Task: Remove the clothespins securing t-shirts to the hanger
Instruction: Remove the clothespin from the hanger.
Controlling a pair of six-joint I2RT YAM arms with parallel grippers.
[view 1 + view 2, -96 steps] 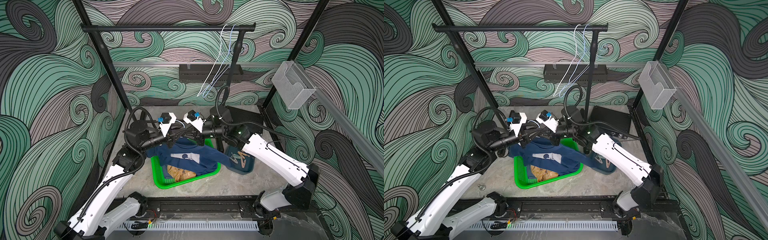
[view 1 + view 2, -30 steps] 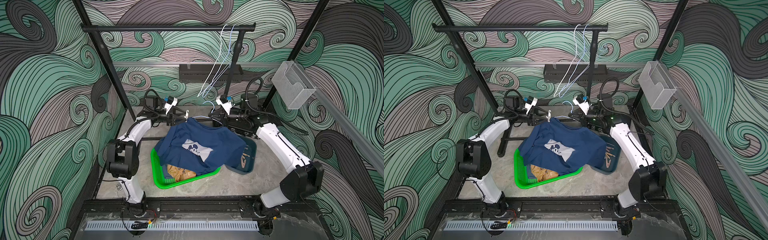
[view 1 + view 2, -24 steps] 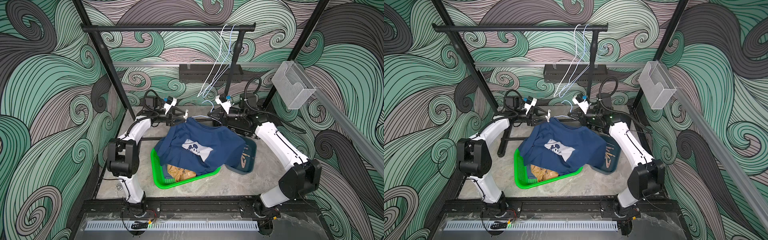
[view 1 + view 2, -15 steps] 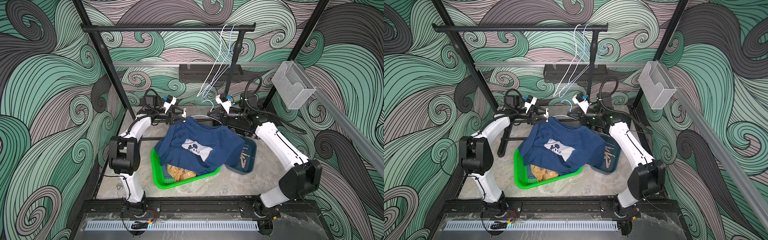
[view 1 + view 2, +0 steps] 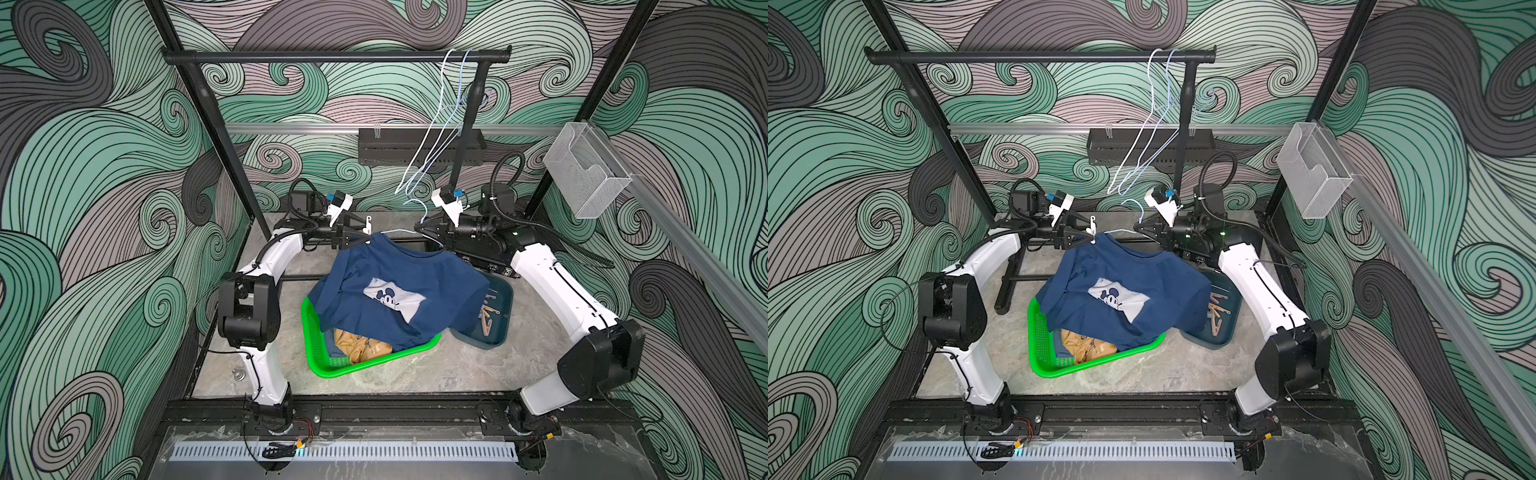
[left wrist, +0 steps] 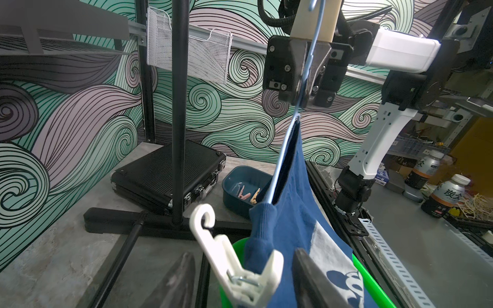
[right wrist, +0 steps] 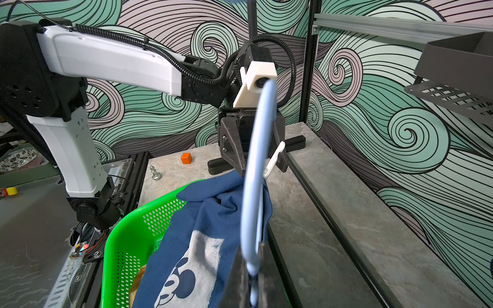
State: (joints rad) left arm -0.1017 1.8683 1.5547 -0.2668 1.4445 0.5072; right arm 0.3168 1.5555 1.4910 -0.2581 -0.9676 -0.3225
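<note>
white clothespin (image 6: 221, 250) tilted, hook end up; left pincer (image 6: 243, 254) spread astride; right pincer (image 6: 302, 102) pinching hanger (image 6: 283, 160).

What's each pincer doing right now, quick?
Left pincer: open, jaws either side of the white clothespin.
Right pincer: closed on the light blue hanger.

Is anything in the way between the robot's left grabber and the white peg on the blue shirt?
Nothing visible. The left gripper has its open jaws either side of the white clothespin, clipped at the shoulder of the navy t-shirt. The right gripper pinches the hanger farther along, clear of it.
</note>
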